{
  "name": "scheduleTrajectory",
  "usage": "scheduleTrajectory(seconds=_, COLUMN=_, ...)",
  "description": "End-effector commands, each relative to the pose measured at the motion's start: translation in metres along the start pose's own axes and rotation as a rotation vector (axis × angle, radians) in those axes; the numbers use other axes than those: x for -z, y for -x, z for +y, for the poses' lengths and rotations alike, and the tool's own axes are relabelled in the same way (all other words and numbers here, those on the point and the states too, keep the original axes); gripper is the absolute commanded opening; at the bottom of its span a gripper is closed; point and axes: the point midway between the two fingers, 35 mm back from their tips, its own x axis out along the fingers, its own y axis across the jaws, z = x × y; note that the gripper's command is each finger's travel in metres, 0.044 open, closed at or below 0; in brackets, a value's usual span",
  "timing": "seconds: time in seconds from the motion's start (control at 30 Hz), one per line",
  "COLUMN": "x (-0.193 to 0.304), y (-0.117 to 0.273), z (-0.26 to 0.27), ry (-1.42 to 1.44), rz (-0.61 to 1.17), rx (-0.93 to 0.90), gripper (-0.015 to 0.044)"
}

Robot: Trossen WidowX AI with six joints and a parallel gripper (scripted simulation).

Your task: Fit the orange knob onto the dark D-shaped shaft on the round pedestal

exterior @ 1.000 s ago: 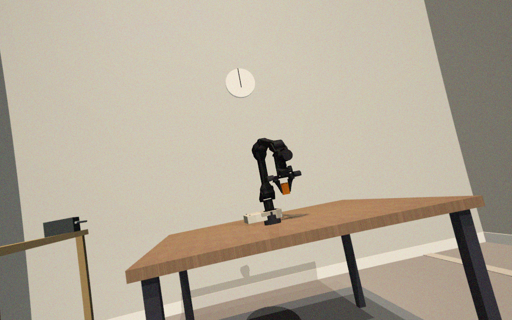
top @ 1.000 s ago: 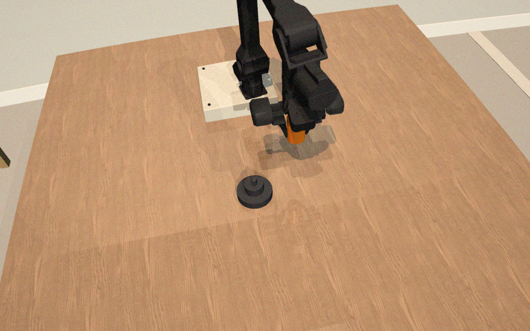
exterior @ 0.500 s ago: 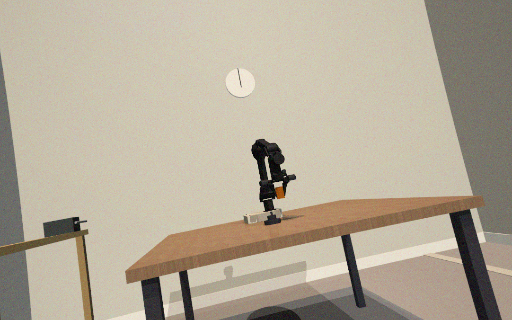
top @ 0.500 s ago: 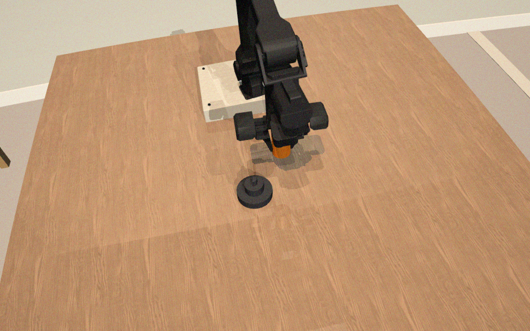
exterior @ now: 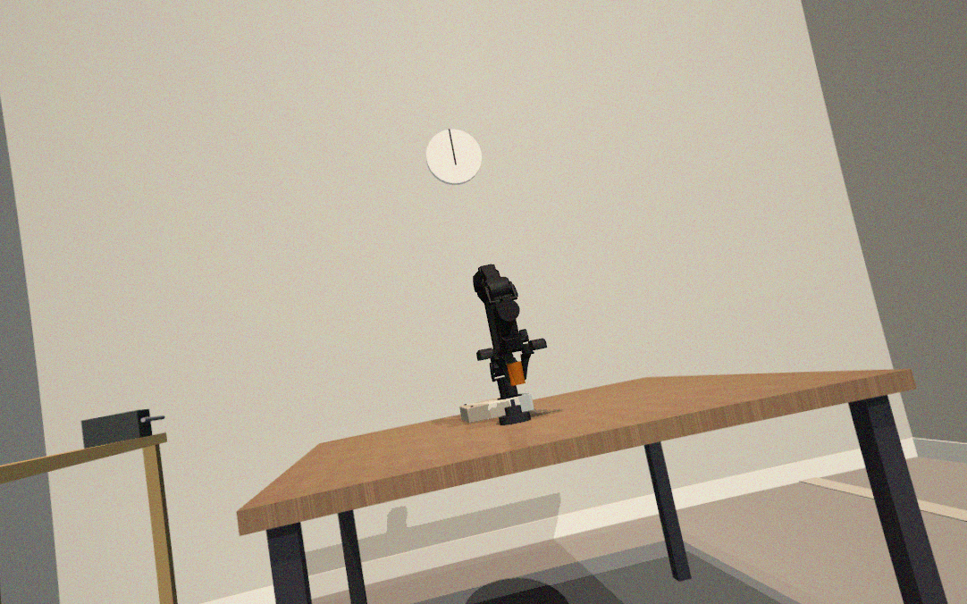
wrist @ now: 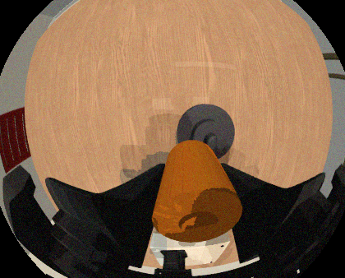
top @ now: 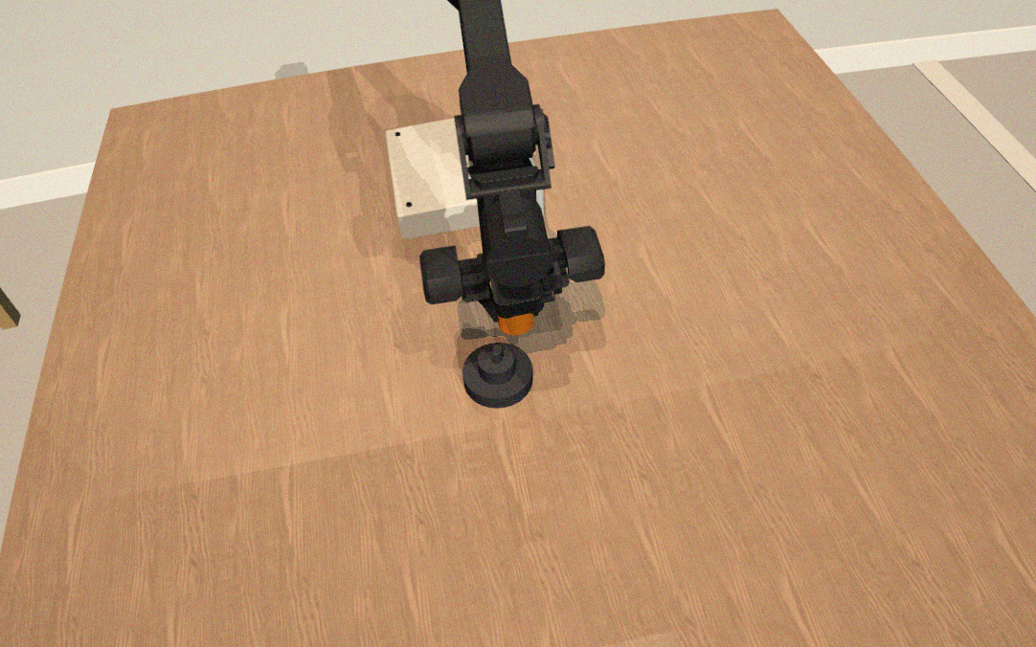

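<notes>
The orange knob [top: 515, 322] [exterior: 517, 373] [wrist: 195, 177] is held clear above the table, with a dark shadow on its upper end showing in the wrist view. My gripper [exterior: 513, 369] [wrist: 192, 169] is shut on the knob, one finger on each side. The dark round pedestal [top: 498, 390] [exterior: 514, 418] [wrist: 193, 119] stands on the table with its thin shaft [top: 496, 351] pointing up. In the exterior view the knob is above the pedestal with a gap between them. In the wrist view the knob's lower end overlaps the pedestal's near edge. The shaft's flat side cannot be made out.
The wooden table [top: 264, 522] [exterior: 427, 465] [wrist: 90, 82] bears the pedestal and a pale base block [top: 430, 172] [exterior: 478, 412] behind it, under the arm. A wooden side stand [exterior: 52, 458] is off to the left, apart from the table.
</notes>
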Motion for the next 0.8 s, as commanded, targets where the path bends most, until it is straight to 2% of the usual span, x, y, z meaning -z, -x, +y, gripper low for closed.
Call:
scheduleTrajectory(seconds=0.0, x=-0.003, y=-0.004, z=-0.011, ry=0.008, rz=-0.002, rx=0.002, gripper=0.0)
scheduleTrajectory(seconds=0.33, x=-0.006, y=-0.014, z=-0.027, ry=0.018, rz=-0.001, rx=0.003, gripper=0.0)
scheduleTrajectory(seconds=0.6, x=-0.006, y=-0.036, z=-0.027, ry=0.018, rz=-0.001, rx=0.003, gripper=0.0)
scheduleTrajectory(seconds=0.77, x=-0.006, y=-0.033, z=-0.028, ry=0.015, rz=-0.001, rx=0.003, gripper=0.0)
